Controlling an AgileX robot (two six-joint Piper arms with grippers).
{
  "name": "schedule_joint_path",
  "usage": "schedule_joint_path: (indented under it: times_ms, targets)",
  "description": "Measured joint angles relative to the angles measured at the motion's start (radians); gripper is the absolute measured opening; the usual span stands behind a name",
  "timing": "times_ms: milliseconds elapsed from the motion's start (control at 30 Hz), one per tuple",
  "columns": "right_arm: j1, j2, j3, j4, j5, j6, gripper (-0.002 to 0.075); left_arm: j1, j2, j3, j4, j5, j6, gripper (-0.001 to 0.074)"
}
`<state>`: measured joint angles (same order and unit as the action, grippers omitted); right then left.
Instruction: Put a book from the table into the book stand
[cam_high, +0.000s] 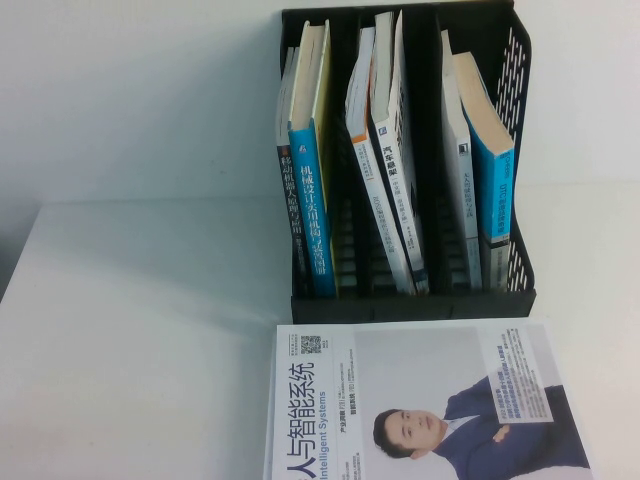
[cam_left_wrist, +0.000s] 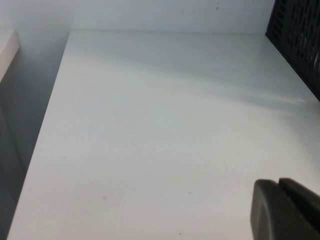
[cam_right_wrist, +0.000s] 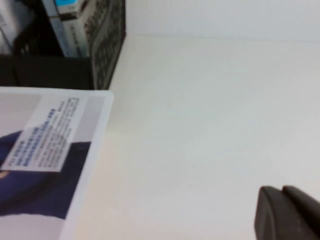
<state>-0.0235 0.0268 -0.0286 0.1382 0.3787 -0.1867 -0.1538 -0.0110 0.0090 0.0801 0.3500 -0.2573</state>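
The black mesh book stand (cam_high: 515, 60) stands at the back of the white table (cam_high: 140, 330). The book (cam_high: 490, 170), with a blue spine and its cover hidden, stands leaning in the stand's right slot. Neither gripper shows in the high view. My left gripper (cam_left_wrist: 279, 184) is shut and empty, above bare table left of the stand (cam_left_wrist: 300, 35). My right gripper (cam_right_wrist: 282, 190) is shut and empty, above bare table right of the stand (cam_right_wrist: 107, 40).
A white book with a suited man's portrait (cam_high: 430, 400) lies flat in front of the stand, and its corner shows in the right wrist view (cam_right_wrist: 45, 150). Several other books fill the left and middle slots, among them a blue-spined one with a yellow back (cam_high: 312, 180).
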Motion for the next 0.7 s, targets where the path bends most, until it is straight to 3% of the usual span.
schedule_joint_path:
  times_ms: [133, 700]
  targets:
    - [-0.062, -0.036, 0.044, -0.015, -0.009, -0.002, -0.0003, 0.0, 0.0, 0.0, 0.0, -0.002, 0.0, -0.0004]
    - [-0.07, -0.039, 0.045, -0.023, -0.016, -0.02, -0.0003, 0.0, -0.002, 0.002, -0.002, -0.003, 0.003, -0.0004]
